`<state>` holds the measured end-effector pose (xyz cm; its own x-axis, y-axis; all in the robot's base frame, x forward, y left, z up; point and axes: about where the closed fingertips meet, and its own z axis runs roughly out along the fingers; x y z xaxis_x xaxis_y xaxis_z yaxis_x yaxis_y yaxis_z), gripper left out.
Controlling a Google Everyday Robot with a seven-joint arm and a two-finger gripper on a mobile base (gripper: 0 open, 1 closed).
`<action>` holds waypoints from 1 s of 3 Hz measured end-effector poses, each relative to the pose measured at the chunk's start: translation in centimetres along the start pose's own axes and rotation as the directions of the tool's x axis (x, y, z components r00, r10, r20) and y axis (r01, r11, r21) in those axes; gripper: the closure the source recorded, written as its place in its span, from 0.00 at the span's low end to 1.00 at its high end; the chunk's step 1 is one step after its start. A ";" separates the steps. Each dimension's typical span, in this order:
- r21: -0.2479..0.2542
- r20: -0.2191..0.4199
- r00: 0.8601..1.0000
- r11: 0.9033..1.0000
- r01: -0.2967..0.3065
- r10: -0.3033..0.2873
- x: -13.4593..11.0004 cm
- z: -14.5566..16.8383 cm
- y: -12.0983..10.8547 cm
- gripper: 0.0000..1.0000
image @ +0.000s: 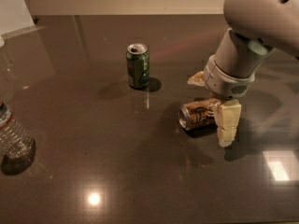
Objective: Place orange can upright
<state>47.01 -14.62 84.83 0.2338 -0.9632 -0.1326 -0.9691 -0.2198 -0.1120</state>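
The orange can [197, 115] lies on its side on the dark table [117, 162], right of centre, with its silver end facing left. My gripper [211, 101] hangs over the can's right end. One pale finger [227, 123] is down at the near side of the can. The other fingertip [195, 80] shows beyond it on the far side. The jaws stand apart, wider than the can, and straddle it without closing on it. The can's right end is hidden behind the near finger.
A green can [138, 65] stands upright at the back centre, left of the arm. A clear plastic water bottle [13, 134] stands at the left edge. The large white arm body [261, 27] fills the upper right.
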 end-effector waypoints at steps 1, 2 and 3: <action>-0.002 -0.034 0.999 1.000 0.026 -0.026 0.3 0.7 -0.1 0.15; -0.011 -0.055 0.997 0.999 0.045 -0.045 0.5 0.7 -0.2 0.38; -0.012 -0.068 0.996 0.998 0.064 -0.065 0.6 -0.1 -0.4 0.62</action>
<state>47.57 -15.12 84.85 0.2901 -0.9552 -0.0581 -0.9531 -0.2828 -0.1081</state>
